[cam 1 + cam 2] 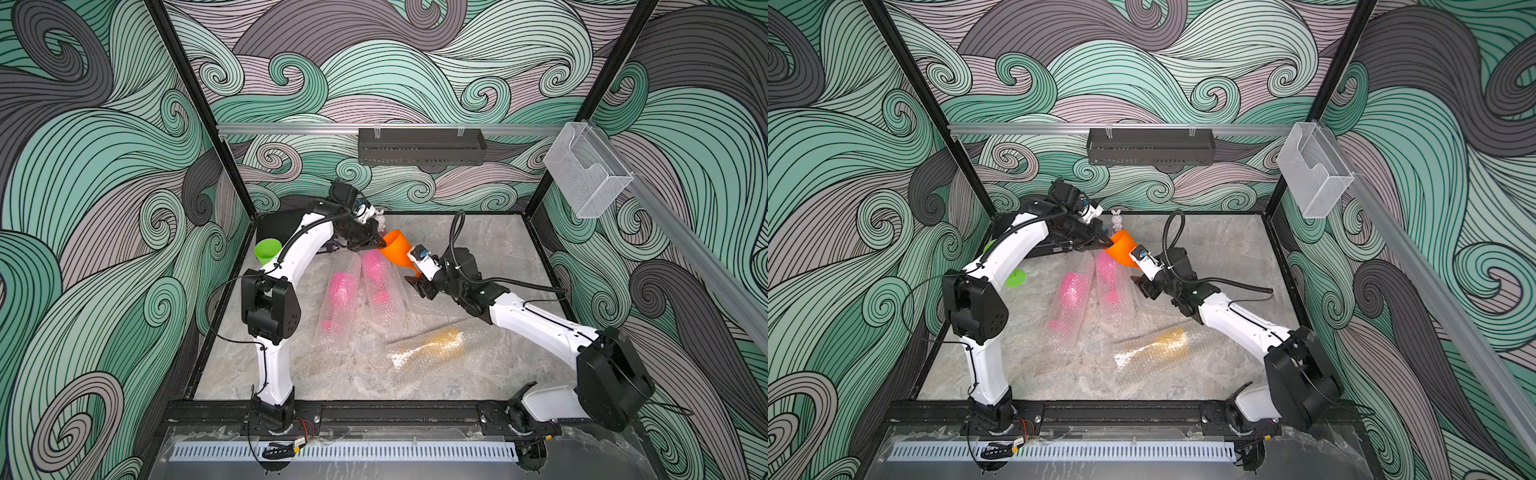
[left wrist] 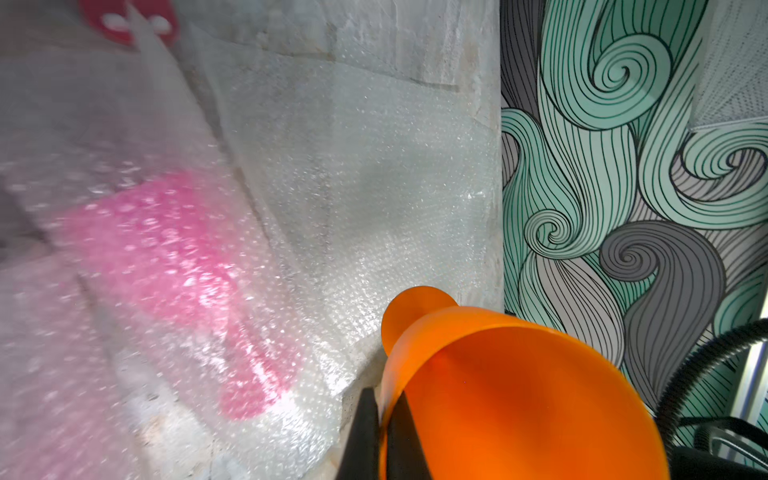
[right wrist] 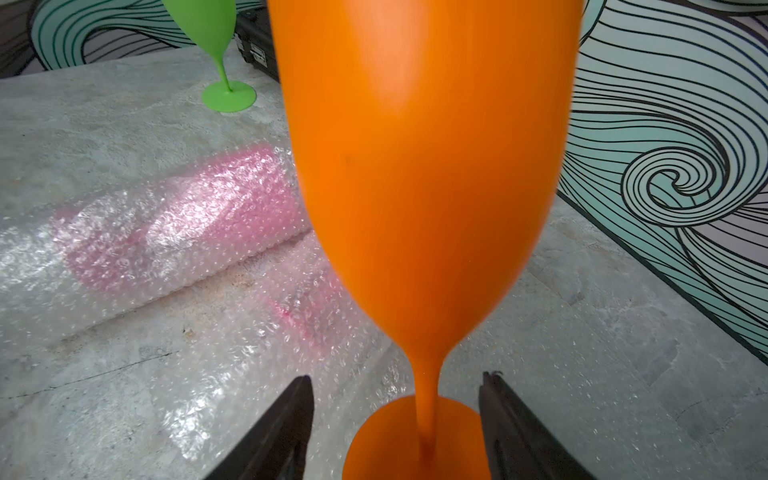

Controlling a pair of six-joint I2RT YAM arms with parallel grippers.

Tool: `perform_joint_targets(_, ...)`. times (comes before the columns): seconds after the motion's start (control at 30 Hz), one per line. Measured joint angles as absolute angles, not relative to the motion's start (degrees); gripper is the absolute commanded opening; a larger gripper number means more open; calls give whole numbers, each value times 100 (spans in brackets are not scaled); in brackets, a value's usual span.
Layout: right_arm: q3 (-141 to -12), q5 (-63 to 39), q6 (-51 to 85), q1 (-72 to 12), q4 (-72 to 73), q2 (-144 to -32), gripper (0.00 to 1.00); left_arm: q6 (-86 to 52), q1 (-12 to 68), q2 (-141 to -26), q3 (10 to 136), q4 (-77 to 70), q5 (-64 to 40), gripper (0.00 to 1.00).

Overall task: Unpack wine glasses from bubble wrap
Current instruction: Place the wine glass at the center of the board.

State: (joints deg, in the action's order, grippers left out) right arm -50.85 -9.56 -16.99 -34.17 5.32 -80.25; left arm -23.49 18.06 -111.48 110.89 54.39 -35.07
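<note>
While the left gripper [image 2: 380,415] clamps the rim of the orange goblet [image 1: 397,249], the right gripper [image 3: 397,378] stands spread, one jaw either side of the stem and clear of it. The orange goblet hangs tilted above the bubble wrap [image 2: 374,187], its axis sloping from the rim at the left gripper down to the foot at the right gripper.

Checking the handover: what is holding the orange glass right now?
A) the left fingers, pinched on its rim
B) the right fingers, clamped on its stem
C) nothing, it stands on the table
A: the left fingers pinch the rim of the orange glass, while the right fingers stand apart on either side of its stem, with gaps showing.
</note>
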Motion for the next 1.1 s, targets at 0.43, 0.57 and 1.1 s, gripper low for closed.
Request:
perform_joint_targets(0.43,-5238,-1610,-760,-3417,508,-7437,75,-2298,886,-9148,10879,5734,-1828,0)
perform_joint_targets(0.57,-5247,-1678,-423,-3417,493,-7417,75,-2200,679,-9085,10857,5977,-1194,0)
perform_joint_targets(1.1,-5290,-1675,329,-3417,198,-7404,75,-1761,23,-9732,10372,6034,438,0)
